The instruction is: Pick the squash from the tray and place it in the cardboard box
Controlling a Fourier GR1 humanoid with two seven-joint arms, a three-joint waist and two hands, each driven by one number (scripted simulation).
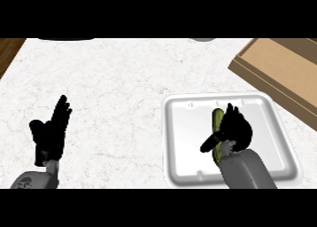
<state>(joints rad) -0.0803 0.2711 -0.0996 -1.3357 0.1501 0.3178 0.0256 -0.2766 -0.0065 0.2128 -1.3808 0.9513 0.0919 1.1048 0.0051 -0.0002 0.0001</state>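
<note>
Desk (122, 71): white marbled top, w/ tray at lower right and box at far right.
Tray (177, 133): white, shallow, rounded corners, flat on desk.
Squash (218, 116): long, yellow-green, lying lengthwise inside tray, just left of centre; mid part hidden under R hand, both ends showing.
Right hand (239, 131): over tray, on top of squash; fingers mostly straight, pointing away, thumb spread out to squash's left side. Not closed round it.
Left hand (50, 133): lower left of desk, well apart from tray; open, fingers up, resting, holding nothing.
Cardboard box (285, 66): brown, set at an angle, upper right, just beyond tray's far right corner.
</note>
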